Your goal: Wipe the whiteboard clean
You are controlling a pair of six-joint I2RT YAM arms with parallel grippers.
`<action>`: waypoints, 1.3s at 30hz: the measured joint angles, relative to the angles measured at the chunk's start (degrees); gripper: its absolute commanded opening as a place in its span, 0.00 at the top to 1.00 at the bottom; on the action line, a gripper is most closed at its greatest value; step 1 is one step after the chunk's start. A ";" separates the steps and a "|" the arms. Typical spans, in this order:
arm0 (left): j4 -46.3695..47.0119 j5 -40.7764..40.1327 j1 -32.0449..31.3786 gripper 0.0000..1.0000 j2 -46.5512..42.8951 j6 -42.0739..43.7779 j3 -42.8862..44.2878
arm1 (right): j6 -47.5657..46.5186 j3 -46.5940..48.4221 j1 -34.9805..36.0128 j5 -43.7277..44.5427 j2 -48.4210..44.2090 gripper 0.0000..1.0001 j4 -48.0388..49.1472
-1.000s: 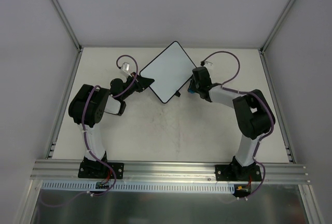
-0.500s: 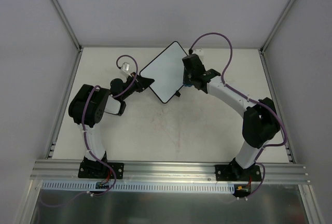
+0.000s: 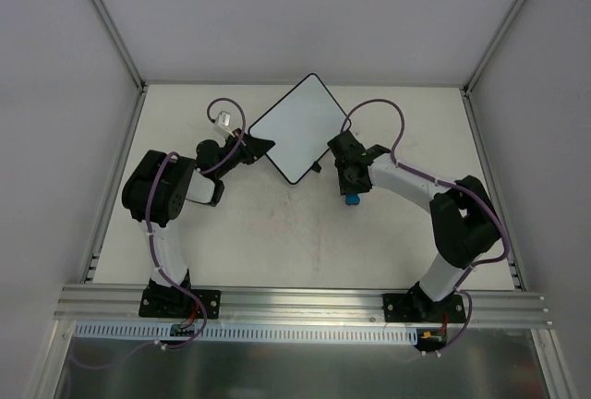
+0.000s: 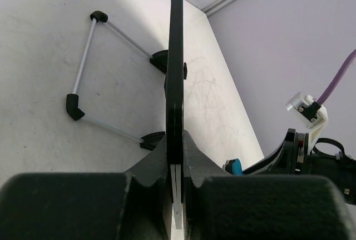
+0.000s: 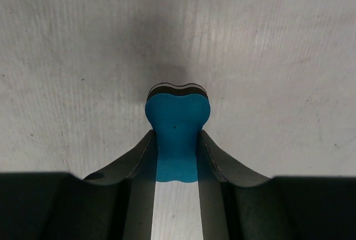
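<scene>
Tightly, left claw (image 4: pixel 176 152) on black-rimmed whiteboard (image 3: pixel 297 126), right claw (image 5: pixel 177 140) on blue bone-shaped eraser (image 5: pixel 177 115).

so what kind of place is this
Probably a robot lab test cell: a pale tabletop boxed in by plain grey panels, a ribbed aluminium rail carrying two arm bases, and a small black-framed whiteboard gripped by the left claw.

The black-and-white left arm (image 3: pixel 162 249) bends at the elbow and reaches in toward the middle. Its black left gripper (image 3: pixel 262 147) is pinched tight on the edge of the black-framed whiteboard (image 3: pixel 297 126). The black-and-white right arm (image 3: pixel 406 180) reaches in too, with its wrist tipped down. Its black right gripper (image 5: pixel 177 135) squeezes a small blue eraser block (image 5: pixel 177 123).
</scene>
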 measured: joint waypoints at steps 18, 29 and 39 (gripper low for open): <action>0.00 -0.07 0.00 1.00 -0.28 0.04 -0.39 | 0.26 -4.13 1.51 -4.42 -0.24 0.43 3.91; 0.00 -0.07 0.00 0.92 -0.39 0.07 -0.61 | 0.26 -4.15 1.81 -4.55 -0.02 0.27 5.14; -1.77 0.42 -0.17 0.66 -0.52 0.28 -2.03 | 0.28 -6.12 1.88 -4.70 -0.07 0.26 6.99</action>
